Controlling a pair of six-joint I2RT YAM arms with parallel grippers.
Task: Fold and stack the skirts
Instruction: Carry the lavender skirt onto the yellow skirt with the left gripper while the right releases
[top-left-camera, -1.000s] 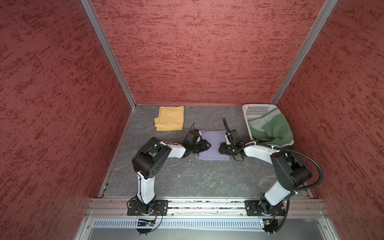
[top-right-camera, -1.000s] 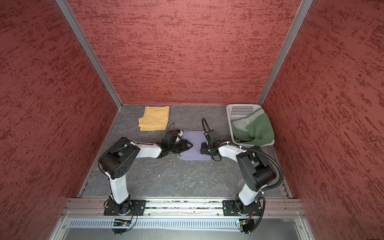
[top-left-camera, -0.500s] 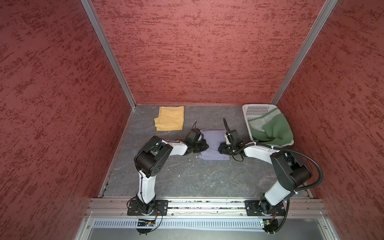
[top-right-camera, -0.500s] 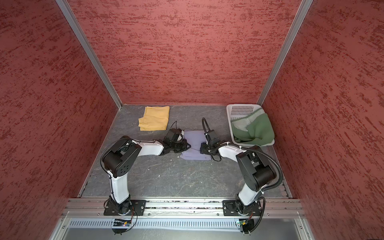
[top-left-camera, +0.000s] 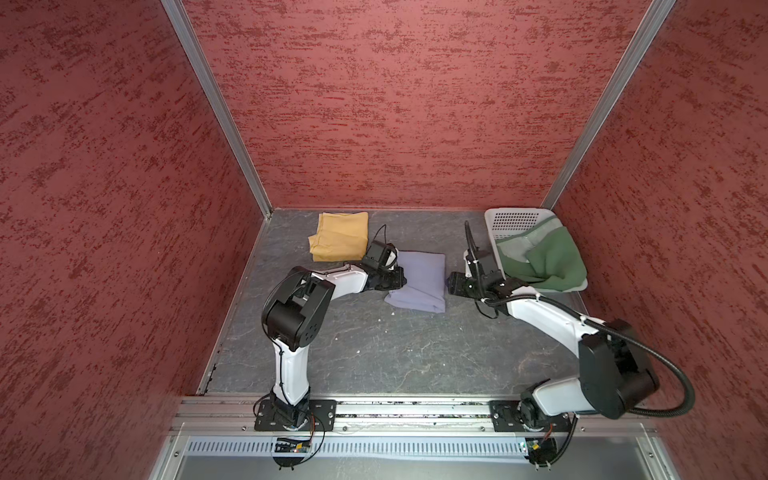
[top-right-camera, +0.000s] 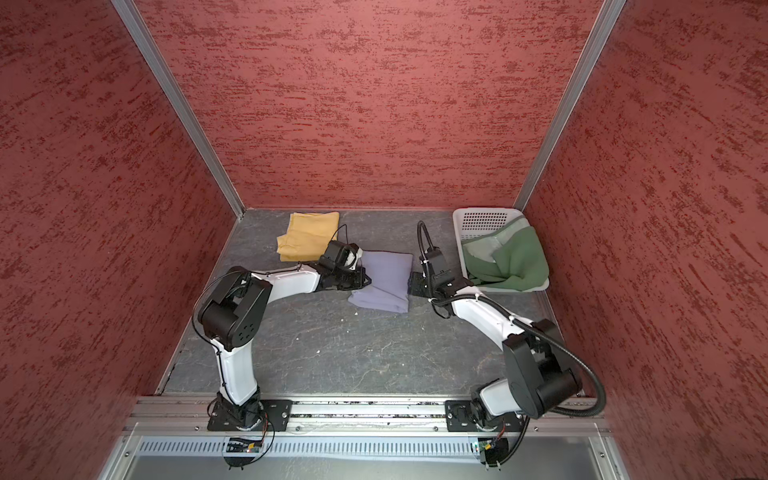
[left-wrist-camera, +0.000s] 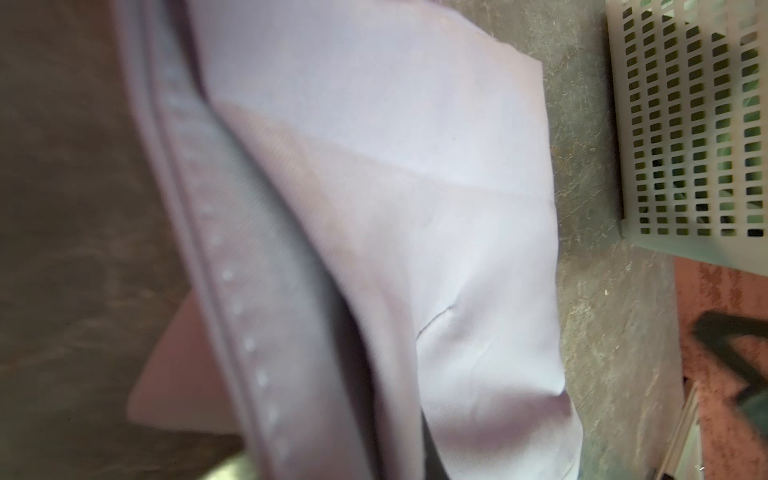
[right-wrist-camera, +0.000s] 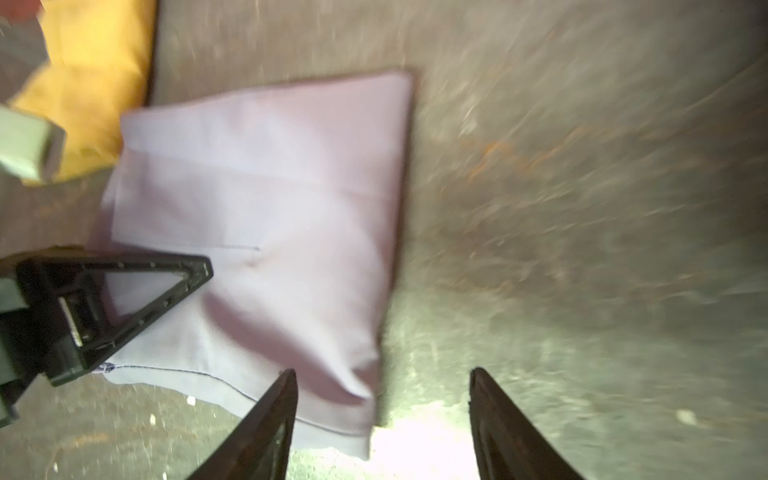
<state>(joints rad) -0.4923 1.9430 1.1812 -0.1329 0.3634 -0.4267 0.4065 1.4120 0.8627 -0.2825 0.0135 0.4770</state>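
The folded lavender skirt (top-left-camera: 419, 278) lies mid-desk (top-left-camera: 374, 353). The left gripper (top-left-camera: 401, 282) has its jaws pinched on the skirt's left edge (hem bunched up against the wrist camera). The right gripper (right-wrist-camera: 383, 374) hangs just beside the right edge, jaws wide and empty. The mustard skirt (top-left-camera: 338, 237) lies folded behind, and the green skirt (top-left-camera: 548, 262) sits in the basket (top-left-camera: 515, 218).

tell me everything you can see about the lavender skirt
The lavender skirt is plain pale lavender-grey cloth, soft and smooth looking, folded into a rough rectangle with a stitched hem along one edge. It lies on the grey table, between the yellow skirt and the white basket. The left gripper is shut at its left edge, seemingly pinching the cloth. The right gripper is open by its right side, holding nothing.
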